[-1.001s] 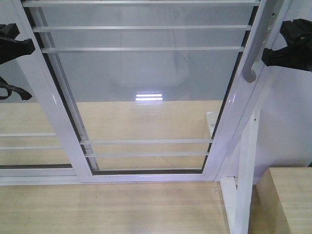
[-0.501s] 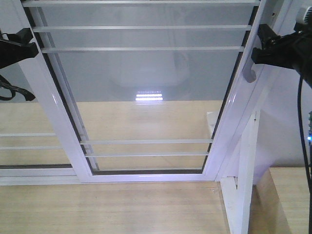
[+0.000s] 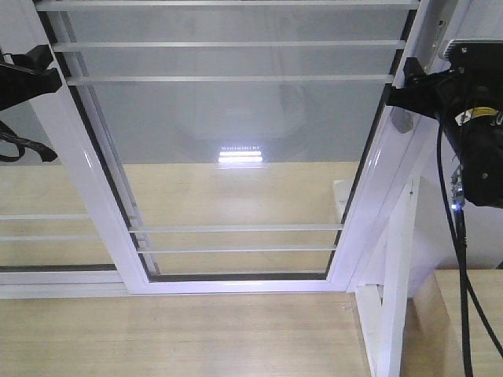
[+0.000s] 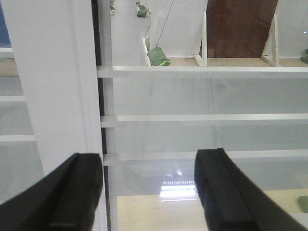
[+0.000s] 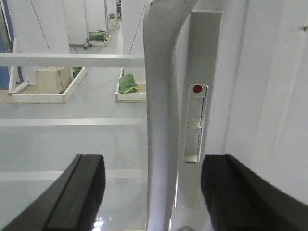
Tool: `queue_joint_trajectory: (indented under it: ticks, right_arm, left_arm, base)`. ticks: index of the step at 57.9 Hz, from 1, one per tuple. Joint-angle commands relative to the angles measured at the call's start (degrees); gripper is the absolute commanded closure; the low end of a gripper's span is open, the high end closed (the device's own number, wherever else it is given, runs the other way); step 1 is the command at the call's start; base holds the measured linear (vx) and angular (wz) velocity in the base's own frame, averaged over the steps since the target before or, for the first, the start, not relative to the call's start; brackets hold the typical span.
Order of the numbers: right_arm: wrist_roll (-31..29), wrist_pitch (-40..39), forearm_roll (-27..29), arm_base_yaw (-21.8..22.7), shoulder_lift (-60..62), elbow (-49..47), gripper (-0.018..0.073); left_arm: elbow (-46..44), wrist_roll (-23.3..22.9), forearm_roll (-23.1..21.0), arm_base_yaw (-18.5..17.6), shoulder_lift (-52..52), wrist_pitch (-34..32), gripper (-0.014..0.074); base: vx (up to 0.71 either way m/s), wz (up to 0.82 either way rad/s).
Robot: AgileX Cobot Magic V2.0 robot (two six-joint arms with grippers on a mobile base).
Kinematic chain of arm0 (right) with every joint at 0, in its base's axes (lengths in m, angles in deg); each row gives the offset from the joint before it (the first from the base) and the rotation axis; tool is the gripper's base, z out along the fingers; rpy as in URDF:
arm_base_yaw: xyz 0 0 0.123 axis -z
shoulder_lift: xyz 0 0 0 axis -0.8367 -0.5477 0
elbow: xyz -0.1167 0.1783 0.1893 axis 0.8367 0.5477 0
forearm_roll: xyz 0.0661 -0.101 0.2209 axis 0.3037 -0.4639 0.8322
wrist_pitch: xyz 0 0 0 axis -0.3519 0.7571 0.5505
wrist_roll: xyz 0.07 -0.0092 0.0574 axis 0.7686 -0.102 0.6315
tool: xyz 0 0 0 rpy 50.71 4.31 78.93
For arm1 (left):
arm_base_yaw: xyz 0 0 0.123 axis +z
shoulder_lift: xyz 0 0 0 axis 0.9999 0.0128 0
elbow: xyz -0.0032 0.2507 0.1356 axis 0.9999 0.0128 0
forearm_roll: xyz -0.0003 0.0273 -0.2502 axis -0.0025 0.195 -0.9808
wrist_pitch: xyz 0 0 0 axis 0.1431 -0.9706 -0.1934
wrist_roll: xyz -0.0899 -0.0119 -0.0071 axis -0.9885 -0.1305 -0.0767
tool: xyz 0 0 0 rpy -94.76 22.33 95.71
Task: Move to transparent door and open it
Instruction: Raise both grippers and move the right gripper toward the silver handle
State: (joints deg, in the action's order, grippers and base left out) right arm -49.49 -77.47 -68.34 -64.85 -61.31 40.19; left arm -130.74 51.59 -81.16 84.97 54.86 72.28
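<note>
The transparent door (image 3: 236, 157) fills the front view: clear glass in a glossy white frame with thin white bars. Its curved grey handle (image 3: 402, 122) sits on the right upright. My right gripper (image 3: 397, 90) is at the handle and hides most of it there. In the right wrist view the handle (image 5: 161, 120) stands between my open right gripper's (image 5: 151, 192) jaws, and neither finger touches it. My left gripper (image 3: 43, 71) is open and empty at the door's left upright (image 4: 57, 96). Its jaws (image 4: 149, 192) straddle the upright's edge and the glass.
A second white-framed glass panel without a handle (image 3: 47, 228) lies behind at the left. A lock slot with a red dot (image 5: 197, 89) is beside the handle. A white stand (image 3: 393, 298) and a wooden box (image 3: 471, 314) are at lower right. Cables (image 3: 464, 259) hang from my right arm.
My right arm has moved left onto the handle, so the jaws now straddle it. The left gripper shifted slightly a second ago and has held still since. The door has not moved.
</note>
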Motion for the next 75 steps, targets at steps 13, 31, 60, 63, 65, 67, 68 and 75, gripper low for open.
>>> queue_joint_trajectory:
  ticks: [13,31,60,63,65,67,68,75]
  right_arm:
    - [-0.7,-6.0,-0.3,0.2,-4.1,-8.8,0.0069]
    - [-2.0,-5.7,1.9,2.1,-6.7,-10.6,0.0069]
    - [12.9,-6.5,-16.8,8.2,-8.7,-10.7,0.0069]
    - [12.9,-6.7,-17.2,8.2,-9.0,-10.7,0.0069]
    - [12.9,-7.1,-17.5,8.2,-9.1,-10.7,0.0069]
    - [12.9,-7.5,-17.5,8.2,-9.2,-10.7,0.0069]
    - [12.9,-7.6,-17.5,8.2,-9.3,-10.7,0.0069]
    - [12.9,-9.2,-17.5,8.2,-9.7,-10.7,0.0069]
  left_arm:
    - [-2.1,0.0,-0.1,-0.3,-1.6,-5.1,0.0062]
    - [-2.1,0.0,-0.1,-0.3,-1.6,-5.3,0.0062]
    - [-2.1,0.0,-0.1,-0.3,-1.6,-5.2,0.0062]
    - [-2.1,0.0,-0.1,-0.3,-1.6,-5.2,0.0062]
    - [-2.1,0.0,-0.1,-0.3,-1.6,-5.2,0.0062]
    - [-2.1,0.0,-0.1,-0.3,-1.6,-5.2,0.0062]
    - [-2.1,0.0,-0.1,-0.3,-1.6,-5.2,0.0062]
    - [-2.1,0.0,-0.1,-0.3,-1.6,-5.1,0.0062]
  base:
    - [0.0,0.0]
    - [0.0,0.0]
    - [0.0,0.0]
    - [0.0,0.0]
    - [0.0,0.0]
    - [0.0,0.0]
    - [0.0,0.0]
    - [0.0,0.0]
